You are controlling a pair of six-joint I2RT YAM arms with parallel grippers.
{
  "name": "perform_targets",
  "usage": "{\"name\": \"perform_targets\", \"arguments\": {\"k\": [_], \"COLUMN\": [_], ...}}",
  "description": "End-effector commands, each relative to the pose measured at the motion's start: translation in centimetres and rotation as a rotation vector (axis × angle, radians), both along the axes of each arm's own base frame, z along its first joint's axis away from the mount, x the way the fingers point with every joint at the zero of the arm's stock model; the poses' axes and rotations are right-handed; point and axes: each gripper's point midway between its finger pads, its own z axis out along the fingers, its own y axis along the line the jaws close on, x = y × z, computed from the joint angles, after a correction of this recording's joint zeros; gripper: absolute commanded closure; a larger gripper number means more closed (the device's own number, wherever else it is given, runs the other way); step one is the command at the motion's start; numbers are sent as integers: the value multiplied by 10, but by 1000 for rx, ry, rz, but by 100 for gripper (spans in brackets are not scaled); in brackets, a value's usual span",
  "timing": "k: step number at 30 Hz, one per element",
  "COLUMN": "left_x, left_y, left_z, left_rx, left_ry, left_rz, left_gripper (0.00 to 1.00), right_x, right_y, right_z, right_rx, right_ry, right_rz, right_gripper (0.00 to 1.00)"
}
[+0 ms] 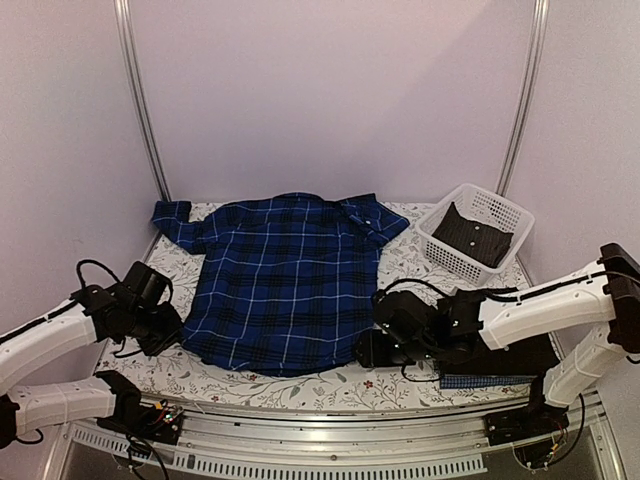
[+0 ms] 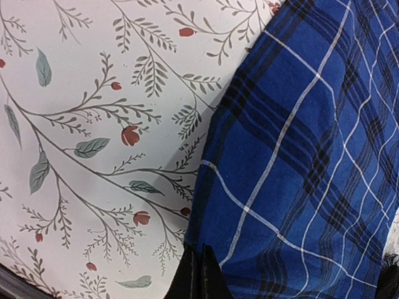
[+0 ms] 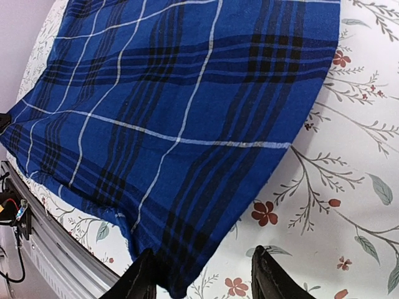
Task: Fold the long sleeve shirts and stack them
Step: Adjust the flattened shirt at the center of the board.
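Floral worktop is bearing the plaid shirt flat mid-surface, hem at near edge; left claw is clamping one hem corner, right claw, jaws apart, is straddling the other, probably needing a deeper bite first.

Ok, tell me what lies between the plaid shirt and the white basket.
Nothing stands there. Only a bare strip of floral tablecloth separates the plaid shirt from the white basket. The top view shows this.
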Motion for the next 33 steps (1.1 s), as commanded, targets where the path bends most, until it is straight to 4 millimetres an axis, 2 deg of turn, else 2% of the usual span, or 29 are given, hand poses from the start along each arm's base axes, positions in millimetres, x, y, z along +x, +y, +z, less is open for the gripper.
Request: {"name": "perform_targets", "arguments": {"k": [1,4,8,14,15,26,27,30,33], "left_x": [3,5,10,18,20,23,23,22,23], "left_y": [6,6,4,3,3,5,5,6,7], "left_z": [4,4,6,9,9,10,10,11,11], "left_rx": [36,39,39,47,49,57,58,59,59], "left_ry": [-6,-1,0,-1,0,7,8,9,5], "left_rz": [7,3,-5,-14,-16,-24,-25,-24,-21], "left_gripper": [100,100,100,100,100,100,100,100,100], "right_x": [-5,-12,-18,-14,-12,12,13,16,14], "right_y": [-13,-23,-26,-2,0,28,29,22,7], "right_z": [20,32,28,22,15,4,1,-6,-11], "right_rx": [40,82,78,45,19,-110,-127,-186,-246], "right_ry": [-112,-180,-224,-308,-318,-431,-426,-395,-341], "right_rz": [-31,-15,23,93,105,120,115,69,21], "right_gripper": [50,49,49,55,55,51,55,75,91]}}
